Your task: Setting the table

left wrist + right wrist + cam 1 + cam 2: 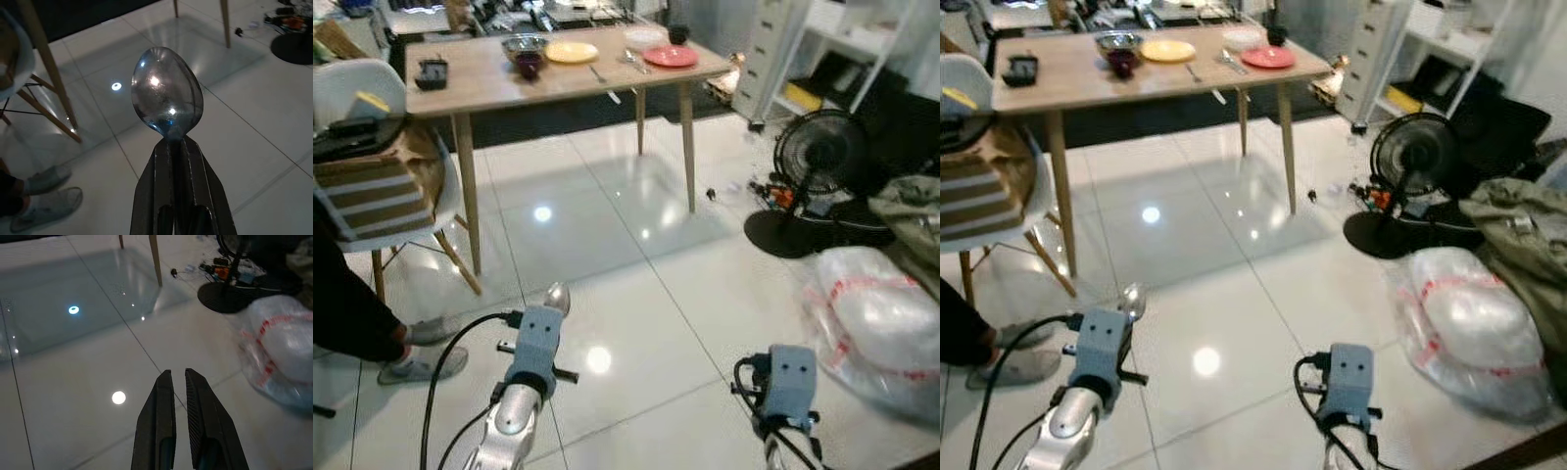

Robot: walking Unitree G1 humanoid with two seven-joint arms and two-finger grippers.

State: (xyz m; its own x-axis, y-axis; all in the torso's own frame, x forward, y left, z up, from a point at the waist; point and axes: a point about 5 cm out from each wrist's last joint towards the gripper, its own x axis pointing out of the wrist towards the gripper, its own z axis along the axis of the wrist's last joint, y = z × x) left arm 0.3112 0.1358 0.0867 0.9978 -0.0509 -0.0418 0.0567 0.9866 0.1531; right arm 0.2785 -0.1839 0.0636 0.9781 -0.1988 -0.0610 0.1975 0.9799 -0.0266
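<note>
A humanoid robot stands on a glossy white tiled floor, well back from a wooden table, with the left gripper clamped tight on the neck of a metal spoon. The spoon's bowl sticks out past the black fingertips, held out in front of the robot low over the tiles. The right gripper holds nothing, its 2 fingers nearly together with only a thin slit between them, pointed down at bare floor.

On the far table sit a yellow plate, a red plate, a steel bowl, a dark bowl, a white bowl, a dark cup, a small black tray and loose cutlery.

To the robot's left stands a white chair stacked with bags, beside a person's leg and grey shoes. To its right are a black floor fan and a clear plastic bag.
</note>
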